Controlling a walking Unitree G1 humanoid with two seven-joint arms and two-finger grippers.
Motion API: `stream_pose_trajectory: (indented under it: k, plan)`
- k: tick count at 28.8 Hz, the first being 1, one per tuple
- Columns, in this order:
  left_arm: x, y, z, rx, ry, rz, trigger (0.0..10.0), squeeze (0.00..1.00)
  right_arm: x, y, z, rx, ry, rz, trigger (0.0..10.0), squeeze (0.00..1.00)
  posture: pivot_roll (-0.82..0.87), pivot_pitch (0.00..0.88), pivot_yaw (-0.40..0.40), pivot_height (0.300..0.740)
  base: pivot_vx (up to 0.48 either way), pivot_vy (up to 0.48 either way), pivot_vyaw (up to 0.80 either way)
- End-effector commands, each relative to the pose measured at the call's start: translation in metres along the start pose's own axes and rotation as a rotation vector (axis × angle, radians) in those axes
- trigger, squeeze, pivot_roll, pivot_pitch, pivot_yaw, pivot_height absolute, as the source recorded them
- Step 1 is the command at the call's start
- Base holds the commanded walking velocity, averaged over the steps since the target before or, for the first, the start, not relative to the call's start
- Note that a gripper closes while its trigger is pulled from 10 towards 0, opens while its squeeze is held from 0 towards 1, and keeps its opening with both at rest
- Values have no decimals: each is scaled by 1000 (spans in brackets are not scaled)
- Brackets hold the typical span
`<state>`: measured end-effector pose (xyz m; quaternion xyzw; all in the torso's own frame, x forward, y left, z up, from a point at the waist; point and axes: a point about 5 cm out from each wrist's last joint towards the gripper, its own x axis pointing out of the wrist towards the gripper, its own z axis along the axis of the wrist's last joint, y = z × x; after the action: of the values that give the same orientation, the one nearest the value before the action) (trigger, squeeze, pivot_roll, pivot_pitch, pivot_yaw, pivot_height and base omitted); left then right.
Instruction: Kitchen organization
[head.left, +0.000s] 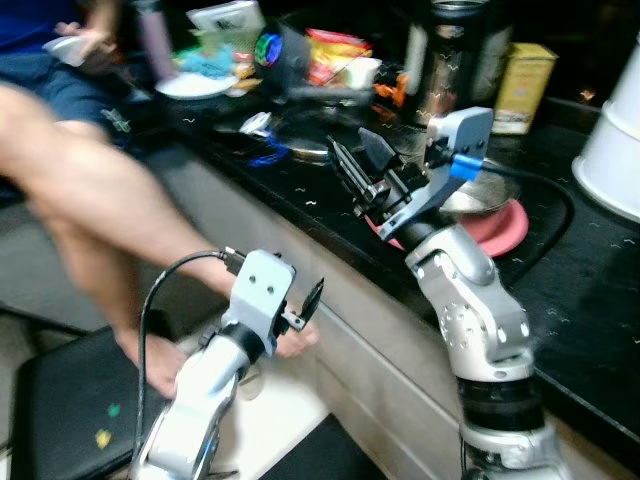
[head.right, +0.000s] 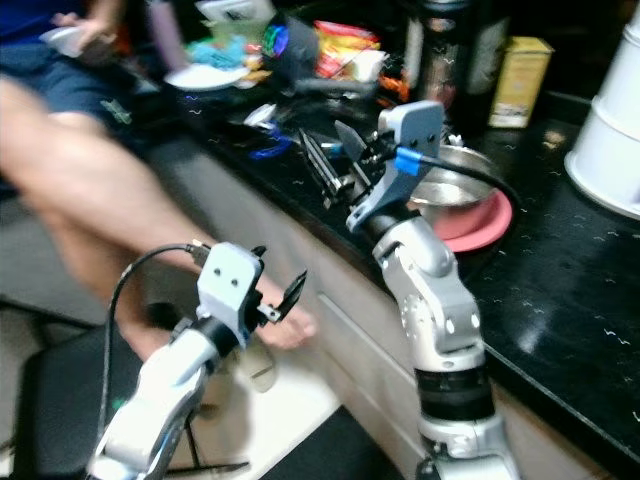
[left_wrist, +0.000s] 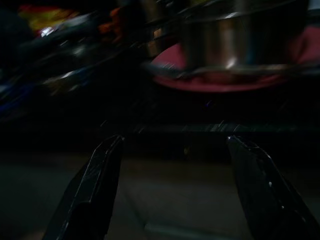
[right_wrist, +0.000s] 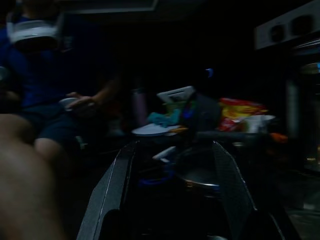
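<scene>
Steel, round and shiny, the metal bowl (head.right: 450, 185) sits on a flat pink plate (head.right: 478, 222) near the front edge of the black speckled desk (head.right: 560, 300). The right tool (head.left: 362, 172) hovers above the desk just beside the bowl, its two long black fingers spread apart with nothing between them, pointing along the desk toward the clutter at the far end. A black cable (head.left: 545, 190) runs from its wrist and loops across the desk next to the plate.

Farther along the desk lie a dark pan with a glass lid (head.left: 305, 140), a white plate (head.left: 195, 86), colourful snack packets (head.left: 335, 50), a tall dark metal canister (head.left: 450, 60) and a yellow carton (head.left: 522, 85); any print on them is too blurred to read. A white bucket-like container (head.left: 612, 155) stands at the desk's right end.

The left tool (head.left: 305, 305) hangs low in front of the pale cabinet face (head.right: 350, 340), below the desk's edge, fingers wide and empty. Just behind it is the bare foot (head.left: 290, 340) of a person whose leg (head.left: 90, 200) stretches across the space on the left. A black stool seat (head.left: 60, 410) stands on the floor below.
</scene>
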<state>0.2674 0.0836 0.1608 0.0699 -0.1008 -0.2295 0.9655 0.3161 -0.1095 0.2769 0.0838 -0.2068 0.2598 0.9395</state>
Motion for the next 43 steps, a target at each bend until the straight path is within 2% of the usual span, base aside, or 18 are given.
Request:
stream_pose_trajectory:
  k: [1, 4, 7, 13, 20, 23, 27, 29, 34, 38, 41, 43]
  plan:
    - [-3, 2, -5, 6, 22, 0, 10000, 0, 2, 7, -1, 15, 0, 26, 10000, 0, -44, 0, 21, 740, 0, 0, -644]
    - [-4, 1, -5, 6, 22, -9, 10000, 0, 5, 9, 2, -36, -2, 38, 10000, 0, -42, 0, 20, 740, 0, 0, 0]
    - [-4, 0, -5, 7, 22, -13, 10000, 0, 8, 9, 4, -129, 25, 24, 10000, 0, -43, 0, 20, 740, 0, 0, 0]
    - [-5, -1, -6, 6, 24, -12, 10000, 0, 18, -7, 4, -358, 164, -121, 10000, 0, -43, 0, 19, 740, 0, 0, 0]
    - [-5, -1, -6, 4, 23, -12, 10000, 0, 21, -11, 4, -436, 242, -162, 10000, 0, -41, 0, 17, 740, 0, 0, 0]
    - [-5, 0, -6, 2, 23, -8, 10000, 0, 23, -14, 0, -494, 330, -199, 10000, 0, -45, 0, 19, 740, 0, 0, 0]
    - [-4, 5, -5, 21, 20, 33, 10000, 0, 24, -15, -7, -501, 404, -214, 10000, 0, -41, 0, 16, 740, 0, 0, 0]
    - [-5, 14, -5, 45, 27, 95, 10000, 0, 23, -18, -16, -485, 467, -237, 10000, 0, -37, 0, 13, 740, 0, 0, 0]
    - [-9, 21, -5, 68, 34, 152, 10000, 0, 22, -24, -22, -453, 519, -295, 10000, 0, -31, 0, 6, 740, 0, 0, 0]
    - [-12, 27, -4, 88, 33, 200, 10000, 0, 28, -32, -10, -431, 468, -382, 10000, 0, -26, 0, 3, 740, 0, 0, 0]
    - [-12, 29, -3, 90, 31, 209, 10000, 0, 31, -31, -2, -417, 426, -382, 10000, 0, -26, 0, 3, 740, 0, 0, 0]
    - [-12, 29, -3, 90, 32, 211, 10000, 0, 35, -24, 7, -374, 362, -322, 10000, 0, -26, 0, 3, 740, 0, 0, 0]
